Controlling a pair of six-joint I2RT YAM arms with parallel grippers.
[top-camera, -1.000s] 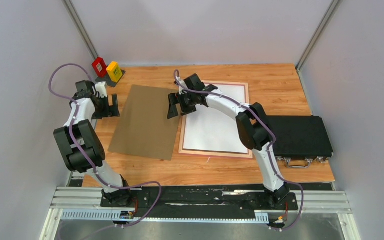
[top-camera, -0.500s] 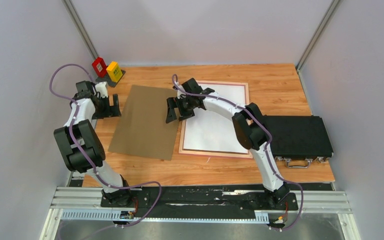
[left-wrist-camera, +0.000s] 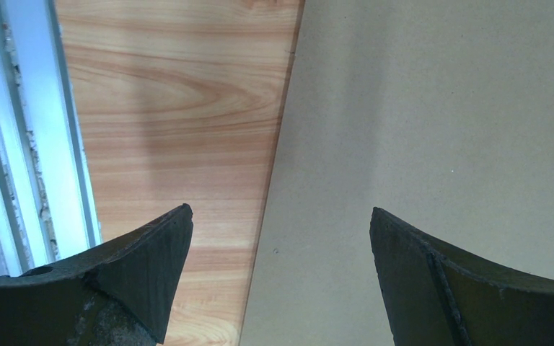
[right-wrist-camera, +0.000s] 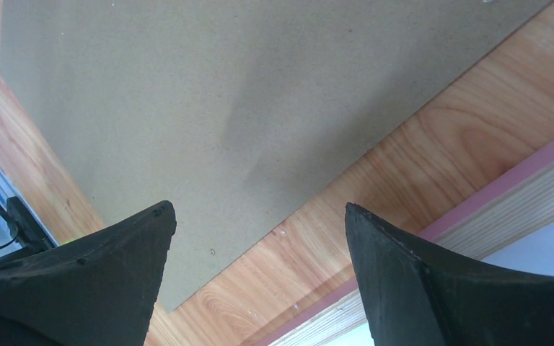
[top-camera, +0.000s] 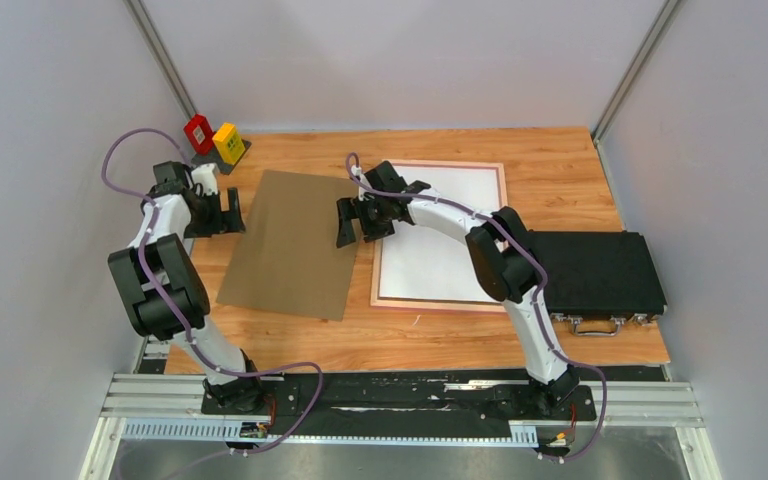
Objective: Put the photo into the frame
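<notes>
**Both claws spread, nothing pinched**

The right gripper [top-camera: 353, 224] hangs open above the brown board's [top-camera: 285, 250] edge. Just to its right lies the frame [top-camera: 438, 303], partly hidden by the arm. The photo [top-camera: 440, 265] inside shows only white. The left gripper [top-camera: 226, 212] is also spread wide.

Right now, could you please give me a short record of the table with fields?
frame: flat on table, right of centre, white sheet inside
backing board: flat, left of frame, apart from it
black case: right edge of table
left claw: open, above board's left edge
right claw: open, above board's right edge, near frame
</notes>
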